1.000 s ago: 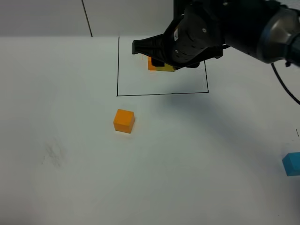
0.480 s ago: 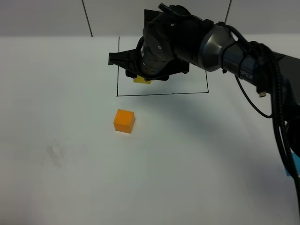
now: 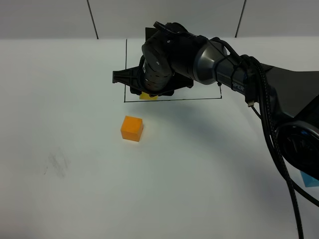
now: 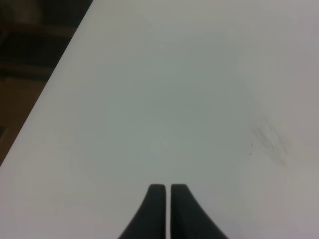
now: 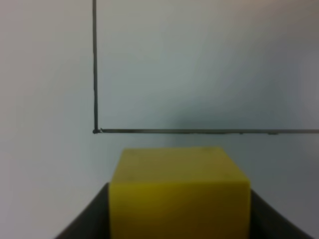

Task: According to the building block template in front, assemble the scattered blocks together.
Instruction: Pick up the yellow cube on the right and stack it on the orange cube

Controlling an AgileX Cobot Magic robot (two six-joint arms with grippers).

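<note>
Yellow block (image 5: 179, 191) is gripped in the right end effector (image 5: 179, 211), held above the tabletop (image 3: 75, 189) just behind the orange block (image 3: 132, 128). Left end effector (image 4: 166, 196) is closed and empty. To do this well, lower it flat with faces square to the orange block and release gently, no nudging. Since a second ago the arm has swung closer to the orange block, which is unmoved.
</note>
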